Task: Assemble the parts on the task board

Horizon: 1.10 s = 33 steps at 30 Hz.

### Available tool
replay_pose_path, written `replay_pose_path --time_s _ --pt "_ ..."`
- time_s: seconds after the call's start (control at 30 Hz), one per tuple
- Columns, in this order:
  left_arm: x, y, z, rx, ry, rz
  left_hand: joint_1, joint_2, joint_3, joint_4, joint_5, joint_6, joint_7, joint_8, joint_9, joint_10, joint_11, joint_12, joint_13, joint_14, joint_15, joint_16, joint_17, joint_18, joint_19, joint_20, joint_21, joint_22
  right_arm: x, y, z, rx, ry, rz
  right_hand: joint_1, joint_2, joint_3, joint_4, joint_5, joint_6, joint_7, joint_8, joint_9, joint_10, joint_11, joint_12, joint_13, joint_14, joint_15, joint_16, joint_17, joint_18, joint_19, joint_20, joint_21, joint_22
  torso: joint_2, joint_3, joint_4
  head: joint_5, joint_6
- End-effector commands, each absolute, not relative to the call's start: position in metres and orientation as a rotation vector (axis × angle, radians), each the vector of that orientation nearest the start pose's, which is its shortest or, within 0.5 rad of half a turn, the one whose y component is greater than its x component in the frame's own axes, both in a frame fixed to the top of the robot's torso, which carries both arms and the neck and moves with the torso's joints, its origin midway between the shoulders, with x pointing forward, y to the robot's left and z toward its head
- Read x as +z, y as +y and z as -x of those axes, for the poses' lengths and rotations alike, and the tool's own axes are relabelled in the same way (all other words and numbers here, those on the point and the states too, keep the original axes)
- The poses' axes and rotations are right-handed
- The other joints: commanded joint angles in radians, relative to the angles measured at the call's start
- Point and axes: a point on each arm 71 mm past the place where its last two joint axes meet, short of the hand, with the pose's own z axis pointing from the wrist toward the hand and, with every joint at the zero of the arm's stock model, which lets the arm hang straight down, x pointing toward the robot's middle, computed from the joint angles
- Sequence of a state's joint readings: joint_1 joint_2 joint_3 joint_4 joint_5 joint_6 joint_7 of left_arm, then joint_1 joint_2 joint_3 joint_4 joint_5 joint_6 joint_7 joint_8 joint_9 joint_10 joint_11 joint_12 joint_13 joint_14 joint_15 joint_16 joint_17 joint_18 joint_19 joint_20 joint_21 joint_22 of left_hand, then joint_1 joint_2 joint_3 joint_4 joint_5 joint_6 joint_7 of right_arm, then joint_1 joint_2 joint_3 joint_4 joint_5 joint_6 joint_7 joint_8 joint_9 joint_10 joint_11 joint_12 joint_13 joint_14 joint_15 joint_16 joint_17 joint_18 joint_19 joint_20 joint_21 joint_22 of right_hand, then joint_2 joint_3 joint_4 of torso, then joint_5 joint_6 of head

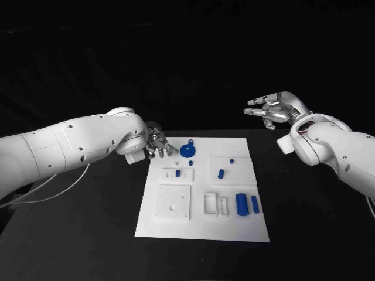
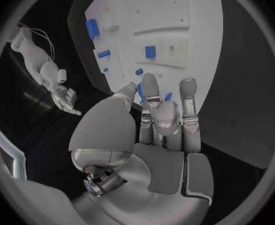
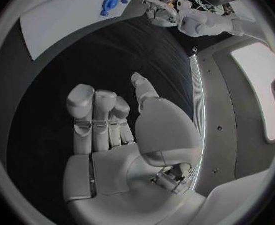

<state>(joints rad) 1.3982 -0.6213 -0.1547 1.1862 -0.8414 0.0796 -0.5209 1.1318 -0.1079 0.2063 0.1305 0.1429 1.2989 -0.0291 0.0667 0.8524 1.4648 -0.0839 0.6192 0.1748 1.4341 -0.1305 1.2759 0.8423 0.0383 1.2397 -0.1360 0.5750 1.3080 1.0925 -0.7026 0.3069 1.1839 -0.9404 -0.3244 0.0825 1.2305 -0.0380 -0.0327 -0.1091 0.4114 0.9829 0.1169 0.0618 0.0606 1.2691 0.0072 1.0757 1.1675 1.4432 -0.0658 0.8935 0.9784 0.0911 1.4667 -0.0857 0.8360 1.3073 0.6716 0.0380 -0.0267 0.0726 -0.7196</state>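
Head view puts the white task board [image 1: 203, 222] in the middle of the black table [image 1: 86, 246], and every place below is given from that board. The left hand [image 1: 157, 144] hangs over the board's far left corner, fingers pointed down beside the round blue part [image 1: 187, 150] that stands near the far edge. Left wrist view shows its fingertips [image 2: 150, 84] well above the board's surface with small blue pieces just ahead of them; whether anything is pinched between them I cannot tell, since the fingers cover the spot. Its downward pose suggests it is working at a part there, reaching for one or seating one.

The right hand [image 1: 275, 109] is lifted off to the board's far right side, well apart from it, fingers loosely curled and holding nothing, as the right wrist view confirms [image 3: 112, 120]. Probably it is parked there to keep clear of the left arm's work.

Nearer the robot on the board lie two blue cylinders [image 1: 248, 205] beside white sockets, and a smaller blue part [image 1: 220, 173] sits on a raised white block, so much assembly seems left.
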Motion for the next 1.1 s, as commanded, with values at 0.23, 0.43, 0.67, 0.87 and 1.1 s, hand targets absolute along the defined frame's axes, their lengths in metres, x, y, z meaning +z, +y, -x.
replay_pose_path --time_s 0.23,0.43,0.67,0.87,1.1 --pt "-0.157 0.219 -0.578 -0.414 2.175 0.478 0.02 -0.003 -0.012 -0.005 0.006 -0.051 0.024 -0.001 -0.197 0.047 0.022 -0.137 0.096 -0.038 -0.001 -0.122 -0.187 -0.025 -0.007 -0.013 -0.046 0.007 -0.145 -0.25 -0.561 0.963 1.446 -0.522 -0.002 0.004 -0.003 -0.004 0.0 -0.009 0.001 -0.001 0.001 -0.009 0.001 -0.005 -0.002 0.0 -0.001 -0.006 -0.001 0.016 0.059 0.0 -0.007 0.057 0.003 -0.0002 -0.0017 0.001 0.008" --pt "-0.15 0.226 -0.59 -0.413 2.137 0.494 0.023 0.008 -0.023 -0.016 0.004 -0.156 0.071 -0.003 -0.464 0.046 0.038 -0.194 0.106 -0.044 0.015 -0.118 -0.2 -0.013 -0.002 0.003 -0.067 0.013 -0.145 -0.249 -0.561 0.964 1.446 -0.522 -0.002 0.004 -0.003 -0.004 0.0 -0.009 0.001 -0.001 0.001 -0.009 0.001 -0.005 -0.002 0.0 -0.001 -0.006 -0.001 0.016 0.059 0.0 -0.007 0.057 0.007 -0.001 -0.003 0.003 0.013" --pt "-0.148 0.231 -0.599 -0.378 2.127 0.477 0.022 0.007 -0.029 -0.019 0.004 -0.136 0.071 -0.001 -0.577 0.047 0.036 -0.164 0.105 -0.035 0.013 -0.085 -0.17 -0.013 0.008 0.001 -0.07 0.017 -0.144 -0.249 -0.561 0.965 1.445 -0.519 -0.002 0.004 -0.003 -0.004 0.0 -0.009 0.001 -0.001 0.001 -0.009 0.001 -0.005 -0.002 0.0 -0.001 -0.006 -0.001 0.016 0.059 0.0 -0.007 0.057 0.012 -0.0024 -0.0005 0.006 0.018" --pt "-0.15 0.231 -0.604 -0.353 2.165 0.466 0.007 -0.001 -0.03 -0.006 -0.003 -0.142 0.073 -0.001 -0.581 0.047 0.037 -0.155 0.106 -0.034 0.013 -0.077 -0.163 -0.013 0.01 0.001 -0.067 0.018 -0.144 -0.248 -0.56 0.967 1.445 -0.516 -0.001 0.004 -0.004 -0.005 -0.001 -0.008 0.0 -0.001 0.001 -0.008 0.001 -0.004 -0.001 0.001 -0.001 -0.007 0.0 0.016 0.059 0.0 -0.005 0.056 0.02 -0.0069 -0.0048 0.009 0.02" --pt "-0.156 0.232 -0.609 -0.322 2.231 0.454 -0.02 -0.042 -0.033 0.019 -0.029 -0.146 0.074 0.001 -0.576 0.046 0.041 -0.155 0.105 -0.041 0.015 -0.08 -0.172 -0.013 0.003 0.004 -0.066 0.018 -0.141 -0.248 -0.56 0.97 1.443 -0.511 -0.002 0.003 -0.005 -0.004 -0.001 -0.008 0.0 -0.001 0.001 -0.008 0.001 -0.004 -0.001 0.001 -0.001 -0.007 0.001 0.016 0.059 0.0 -0.005 0.056 0.03 -0.0105 -0.0071 0.009 0.022"
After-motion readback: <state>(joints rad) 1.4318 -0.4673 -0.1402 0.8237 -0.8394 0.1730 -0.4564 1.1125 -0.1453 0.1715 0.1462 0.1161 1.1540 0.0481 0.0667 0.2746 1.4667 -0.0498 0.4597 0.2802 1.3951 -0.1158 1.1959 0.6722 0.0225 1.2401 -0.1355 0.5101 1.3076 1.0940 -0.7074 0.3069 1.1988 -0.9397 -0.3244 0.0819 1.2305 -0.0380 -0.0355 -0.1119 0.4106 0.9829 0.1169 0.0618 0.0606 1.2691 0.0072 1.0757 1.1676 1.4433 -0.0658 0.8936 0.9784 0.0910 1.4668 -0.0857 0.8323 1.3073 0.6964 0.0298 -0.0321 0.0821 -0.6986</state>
